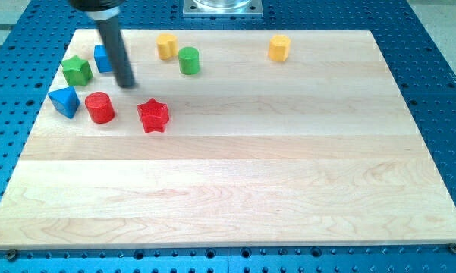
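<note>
Blue perforated table (432, 45) fills the surround, regular grid of holes. On it lies a pale wooden board (235, 174), made of glued lengthwise strips, grain visible, occupying most of the view. A grey metal plate (221, 7) shows at the view's top, just past the board's far edge.

Dark rod (114, 45) comes down from the view's top left, slightly tilted, glossy. No jaws or hand on this arm, so nothing to open or close. My tip (127, 85) rests on the board in the upper left cluster, touching no block as far as can be told.

Blocks, all in the upper part of the board:
- red star (153, 115), to the lower right of my tip, near but apart.
- red cylinder (100, 107), to the lower left of my tip, near.
- blue triangular block (64, 101), left of the red cylinder, near the board's left edge.
- green star (77, 70), above the blue triangular block.
- blue block (102, 58), shape unclear, partly hidden behind the rod.
- green cylinder (188, 60), right of the rod.
- yellow block (165, 45), just up and left of the green cylinder, shape not clear.
- yellow hexagonal block (279, 47), well apart at the view's upper right.
</note>
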